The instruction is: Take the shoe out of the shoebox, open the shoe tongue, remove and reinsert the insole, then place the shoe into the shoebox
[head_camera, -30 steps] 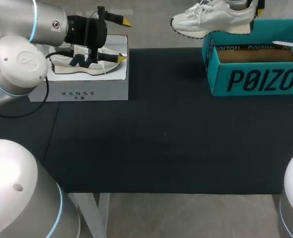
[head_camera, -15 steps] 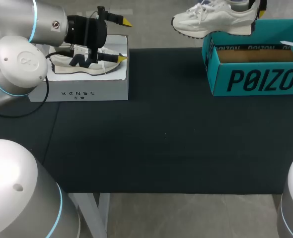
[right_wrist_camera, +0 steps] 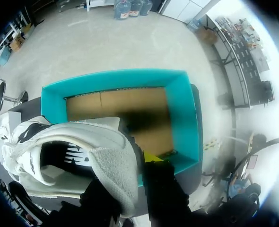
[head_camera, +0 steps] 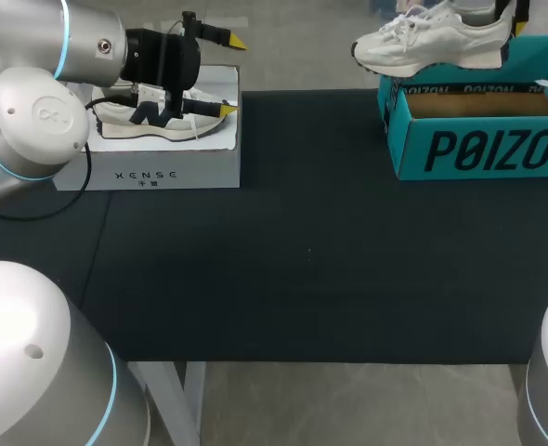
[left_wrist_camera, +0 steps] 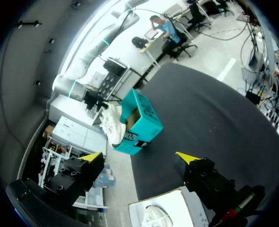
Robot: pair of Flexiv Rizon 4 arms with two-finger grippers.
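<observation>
The near half of the black table [head_camera: 311,251] holds nothing the task needs. At its far left edge the left gripper [head_camera: 231,76] hovers with its fingers spread and nothing between them, over a white box [head_camera: 149,172] that holds another pale shoe [head_camera: 116,116]. At the far right corner stands the teal shoebox [head_camera: 478,149], and the white sneaker [head_camera: 432,42] hangs in the air over its left wall, toe pointing out past it. The right gripper [right_wrist_camera: 127,170] is clenched on the padded heel collar, one finger inside the shoe and one outside. The sneaker looks light, with a soft upper and a stiffer sole. The heel is probably the firmest place to hold, though the toe may sag or swing, and the loose laces could snag.
</observation>
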